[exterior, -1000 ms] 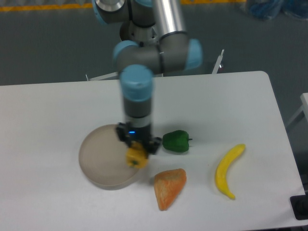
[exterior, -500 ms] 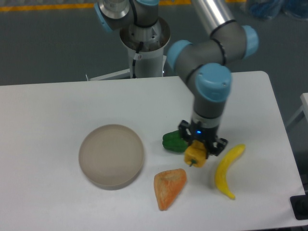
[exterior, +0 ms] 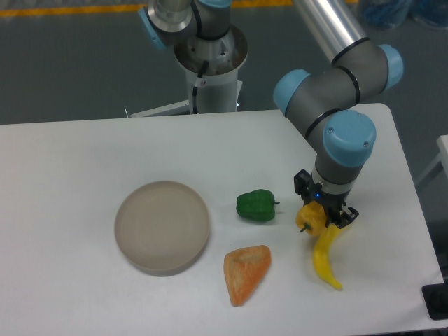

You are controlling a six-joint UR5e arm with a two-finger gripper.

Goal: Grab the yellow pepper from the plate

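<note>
The yellow pepper (exterior: pixel 312 219) is held in my gripper (exterior: pixel 320 212), which is shut on it. It hangs well above the table, near the upper end of the yellow banana (exterior: pixel 325 255), at the right side of the table. The beige plate (exterior: pixel 162 226) sits empty at the left centre, well away from the gripper. The arm reaches down from above right.
A green pepper (exterior: pixel 256 206) lies between the plate and the gripper. An orange wedge-shaped piece (exterior: pixel 246 273) lies in front of it. The table's right edge (exterior: pixel 413 210) is close to the gripper. The robot base (exterior: pixel 210 63) stands behind the table.
The gripper has carried the yellow pepper from over the plate's right rim rightward, past the green pepper, to above the banana. The plate now stands empty.
</note>
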